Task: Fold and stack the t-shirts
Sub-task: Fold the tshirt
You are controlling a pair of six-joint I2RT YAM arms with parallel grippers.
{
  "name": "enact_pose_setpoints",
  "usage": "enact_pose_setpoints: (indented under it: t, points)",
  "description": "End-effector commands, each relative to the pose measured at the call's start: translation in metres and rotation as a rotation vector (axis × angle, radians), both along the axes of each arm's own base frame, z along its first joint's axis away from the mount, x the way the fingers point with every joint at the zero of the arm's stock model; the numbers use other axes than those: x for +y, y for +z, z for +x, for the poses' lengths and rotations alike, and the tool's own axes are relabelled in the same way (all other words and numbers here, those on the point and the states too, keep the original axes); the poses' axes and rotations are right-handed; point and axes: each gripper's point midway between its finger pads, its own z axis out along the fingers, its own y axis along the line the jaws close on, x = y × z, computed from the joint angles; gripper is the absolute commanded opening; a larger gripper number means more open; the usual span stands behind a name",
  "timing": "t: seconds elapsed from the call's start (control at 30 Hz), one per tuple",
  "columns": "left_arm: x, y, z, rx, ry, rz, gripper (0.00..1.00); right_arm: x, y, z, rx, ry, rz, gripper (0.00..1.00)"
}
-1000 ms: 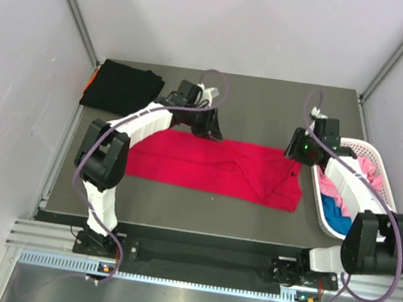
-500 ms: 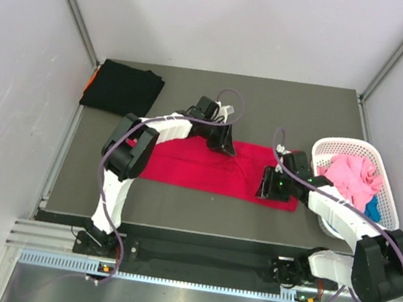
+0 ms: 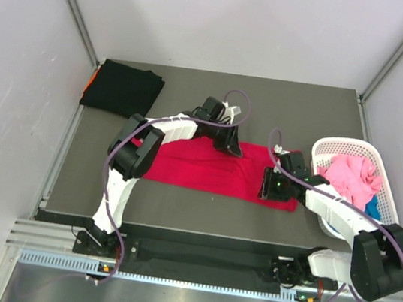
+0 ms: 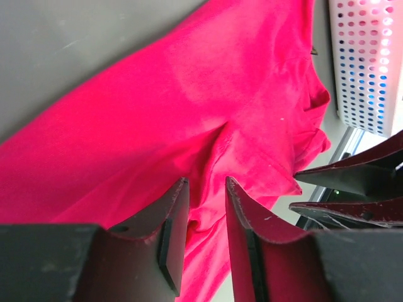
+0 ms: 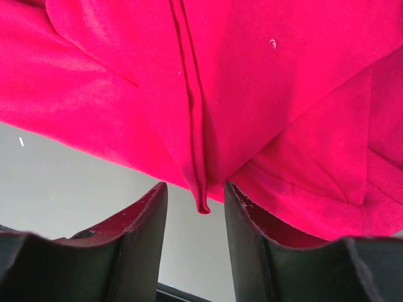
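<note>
Red t-shirt looked limp and light, best pinched at its folded edge; left gripper and right gripper stood parted, unclamped.

1. The red t-shirt is soft matt cloth, creased, with a raised stitched seam.
2. The black t-shirt is matt cloth too.
3. The basket is white plastic lattice, faintly glossy.
4. The table has a dark grey top, smooth and matt.
5. My left gripper and right gripper have dark, hard fingers with a dull sheen and scuffed edges.
6. My left arm wears a smooth white plastic shell.
</note>
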Motion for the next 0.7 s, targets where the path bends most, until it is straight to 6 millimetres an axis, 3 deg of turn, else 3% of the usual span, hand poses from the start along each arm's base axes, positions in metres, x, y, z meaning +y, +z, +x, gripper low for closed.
enact_pose_setpoints:
  t: [0.0, 0.1, 0.2, 0.23, 0.33, 0.67]
  points:
    - [-0.019, 0.016, 0.002, -0.046, -0.049, -0.066, 0.34, 0.008, 0.009, 0.013, -0.063, 0.031, 0.006, 0.41]
    - [-0.019, 0.013, -0.005, -0.026, -0.059, -0.068, 0.33, 0.009, 0.010, 0.013, -0.069, 0.037, 0.004, 0.36]
    - [-0.017, 0.012, -0.009, -0.031, -0.060, -0.055, 0.33, 0.005, 0.013, 0.015, -0.075, 0.041, -0.018, 0.22]
    - [-0.016, 0.013, -0.010, -0.034, -0.062, -0.052, 0.33, 0.004, 0.015, 0.016, -0.081, 0.042, -0.026, 0.11]
    - [-0.014, 0.011, -0.013, -0.032, -0.071, -0.046, 0.33, 0.001, 0.019, 0.019, -0.091, 0.049, -0.050, 0.00]
    - [-0.004, 0.003, -0.023, -0.030, -0.070, 0.001, 0.32, -0.003, 0.028, 0.026, -0.094, 0.067, -0.096, 0.00]
